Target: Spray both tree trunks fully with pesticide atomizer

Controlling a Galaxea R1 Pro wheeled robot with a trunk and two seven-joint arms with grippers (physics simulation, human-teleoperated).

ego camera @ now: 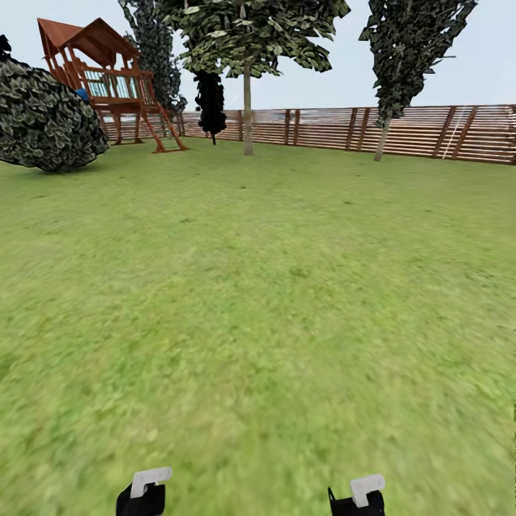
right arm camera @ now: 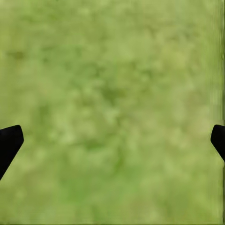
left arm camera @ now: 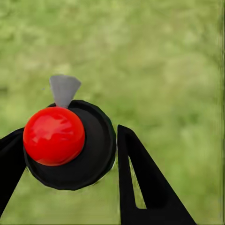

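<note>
Your left gripper (left arm camera: 70,154) is clenched around the pesticide atomizer (left arm camera: 70,145); your right gripper (right arm camera: 112,140) hangs spread wide over grass (right arm camera: 112,70).

no readable text, labels, brands, numbers or signs in any view.

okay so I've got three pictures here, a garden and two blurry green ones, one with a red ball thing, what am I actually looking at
A simulated two-armed wheeled robot in a garden. The big picture is from its head: grass lawn, a wooden fence, a play tower and two pale-trunked trees ahead. At the bottom are its left gripper and right gripper. The other two come from cameras on its wrists. The left fingers hold a round black object with a red knob, likely the pesticide atomizer. The right fingers are spread, holding nothing.
</note>
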